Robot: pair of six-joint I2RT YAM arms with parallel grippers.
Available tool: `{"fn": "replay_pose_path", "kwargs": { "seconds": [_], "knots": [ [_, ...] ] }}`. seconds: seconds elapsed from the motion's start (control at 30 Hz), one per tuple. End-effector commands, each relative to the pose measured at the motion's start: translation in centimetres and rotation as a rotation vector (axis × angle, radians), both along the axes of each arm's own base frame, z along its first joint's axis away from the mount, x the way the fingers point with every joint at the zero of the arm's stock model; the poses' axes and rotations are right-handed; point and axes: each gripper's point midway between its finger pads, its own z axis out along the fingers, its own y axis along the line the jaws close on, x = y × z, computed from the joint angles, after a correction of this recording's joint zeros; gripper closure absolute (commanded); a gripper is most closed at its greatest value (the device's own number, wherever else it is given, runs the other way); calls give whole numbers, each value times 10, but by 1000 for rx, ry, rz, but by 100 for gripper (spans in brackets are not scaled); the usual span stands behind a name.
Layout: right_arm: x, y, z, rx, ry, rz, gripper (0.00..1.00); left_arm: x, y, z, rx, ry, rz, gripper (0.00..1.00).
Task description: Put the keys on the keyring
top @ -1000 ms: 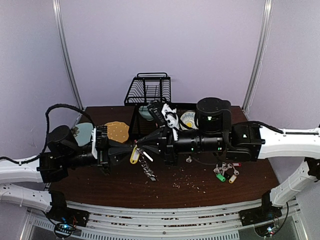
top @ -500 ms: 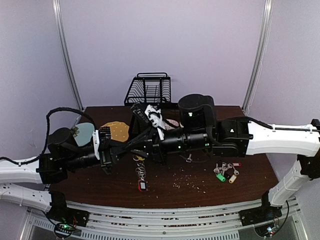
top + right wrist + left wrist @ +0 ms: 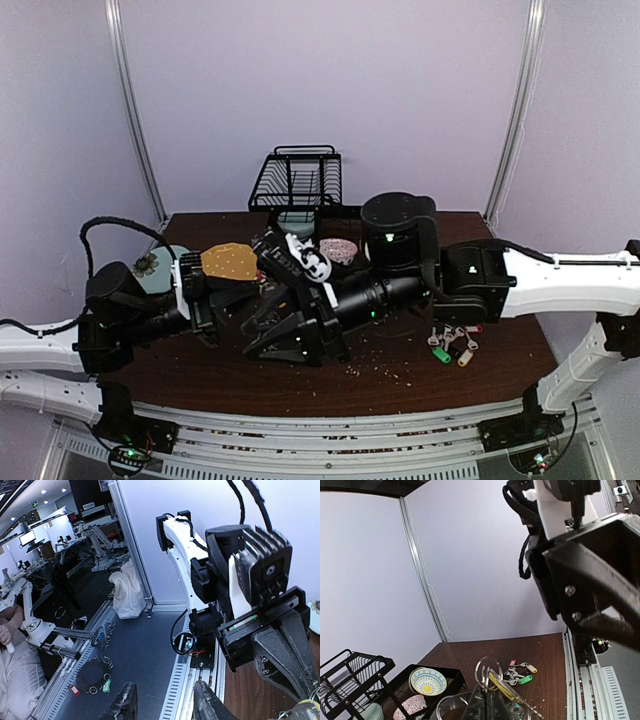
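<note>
The left jaws clamp the stiff, likely slippery keyring [image 3: 487, 666] by its wire above their tips; the right jaws stand apart.

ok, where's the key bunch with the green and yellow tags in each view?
Top external: key bunch on the table's right side, just in front of the right arm.
Left wrist: key bunch low, right of centre, beyond the rings pinched in the left end effector.
Right wrist: not in it.
Shared landmark: the dark wooden table.
</note>
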Motion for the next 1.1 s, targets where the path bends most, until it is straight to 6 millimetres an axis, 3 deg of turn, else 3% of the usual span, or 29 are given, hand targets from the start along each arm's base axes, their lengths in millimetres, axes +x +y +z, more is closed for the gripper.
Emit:
{"fn": "replay_pose_path", "kwargs": {
  "seconds": [0.0, 0.07, 0.13, 0.2, 0.27, 0.37, 0.6, 0.9, 1.07],
  "knots": [
    [-8, -29, 50, 142, -78, 44, 61, -8, 9, 26, -107, -48, -24, 100],
    [11, -38, 54, 154, -95, -48, 62, -12, 11, 28, -122, -59, -36, 100],
    [50, -50, 57, 169, -109, -215, 62, -15, 13, 30, -135, -70, -45, 100],
    [89, -60, 51, 153, -133, -399, 68, -18, 14, 31, -139, -84, -59, 100],
    [112, -62, 35, 70, -203, -501, 75, -21, 16, 32, -147, -99, -69, 100],
    [109, -47, 18, -7, -288, -420, 74, -24, 16, 32, -146, -116, -79, 100],
    [88, -25, 16, 5, -373, -228, 76, -28, 18, 34, -152, -136, -95, 100],
    [84, -14, 14, 37, -369, -194, 82, -27, 16, 32, -142, -131, -95, 100],
    [81, -8, 13, 45, -375, -172, 79, -27, 16, 32, -143, -133, -95, 100]
  ]
}}
